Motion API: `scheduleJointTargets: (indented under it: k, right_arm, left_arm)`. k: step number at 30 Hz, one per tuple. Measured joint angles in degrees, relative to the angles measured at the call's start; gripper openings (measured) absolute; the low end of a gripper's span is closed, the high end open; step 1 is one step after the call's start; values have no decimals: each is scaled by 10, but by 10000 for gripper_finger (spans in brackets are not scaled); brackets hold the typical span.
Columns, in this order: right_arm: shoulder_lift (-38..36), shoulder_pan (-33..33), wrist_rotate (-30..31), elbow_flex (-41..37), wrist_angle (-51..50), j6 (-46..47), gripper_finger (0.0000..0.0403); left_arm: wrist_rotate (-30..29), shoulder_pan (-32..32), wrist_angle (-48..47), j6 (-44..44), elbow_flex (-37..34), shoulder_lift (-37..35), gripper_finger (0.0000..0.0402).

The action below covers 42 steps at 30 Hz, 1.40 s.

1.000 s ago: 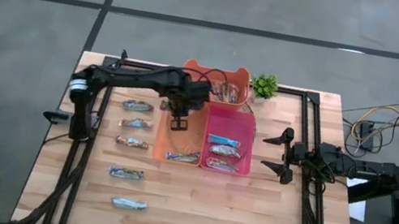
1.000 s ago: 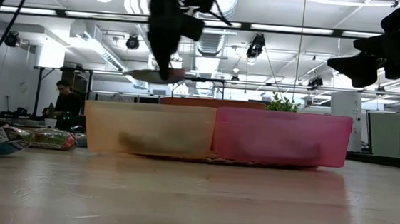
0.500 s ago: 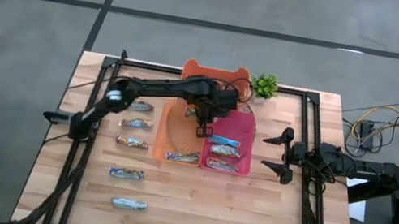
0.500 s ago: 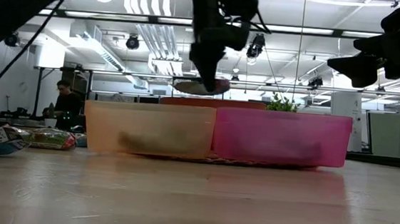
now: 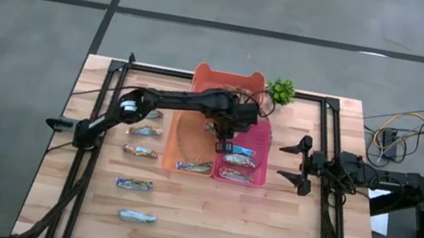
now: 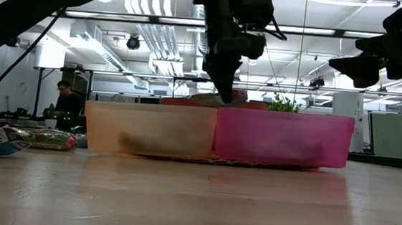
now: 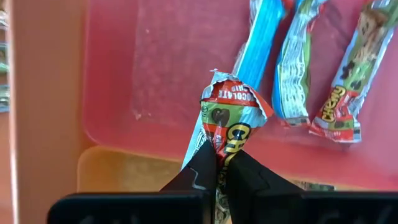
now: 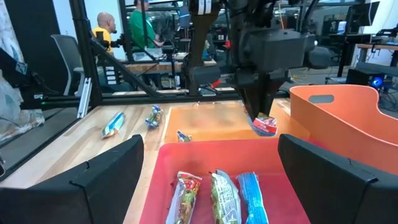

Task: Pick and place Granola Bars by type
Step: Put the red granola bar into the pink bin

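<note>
High view: left claw [image 5: 221, 145] reaches over the pink bin [image 5: 265, 128], near the wall it shares with the tan bin [image 5: 175, 130]. It is clenched on a granola bar. Three bars [image 5: 238, 152] lie in the pink bin just beyond the claw, toward the right arm; one bar [image 5: 194, 167] lies in the tan bin. An orange bin [image 5: 207, 73] sits behind both, a small plant [image 5: 282, 90] beside it. Five more bars [image 5: 144, 132] lie in a column on the table, well apart from the claw, on the left arm's side. Right claw [image 5: 296, 165] waits beside the pink bin, fingers spread wide, holding nothing

Low view: left claw [image 6: 225, 96] hangs just above the seam between tan bin [image 6: 149, 128] and pink bin [image 6: 285, 137]; the red-wrapped bar [image 6: 220, 97] sits at its tips, about level with the rims

Left wrist view: fingers [image 7: 202, 165] pinch the red bar [image 7: 231, 115] by its lower end, pink bin floor [image 7: 155, 68] beneath. Three bars [image 7: 292, 68] lie flat farther out

Right wrist view: left claw [image 8: 261, 112] and its red bar [image 8: 265, 124] over the pink bin's far edge; three bars [image 8: 214, 198] lie in the bin [image 8: 186, 152]; two people in the room behind
</note>
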Motion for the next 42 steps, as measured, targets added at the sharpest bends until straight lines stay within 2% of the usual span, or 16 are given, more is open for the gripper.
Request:
scheduleJointTargets:
  k: [9,25,42]
  right_arm:
    - [0,0,0,0,0,0,359]
    - [0,0,0,0,0,-2,359]
    - [0,0,0,0,0,-1,359]
  left_arm:
    - [0,-3,63,-3,-1,0,0]
    - [7,-8,204,-20,-62,4,0]
    - [7,-8,232,-16,-62,72,0]
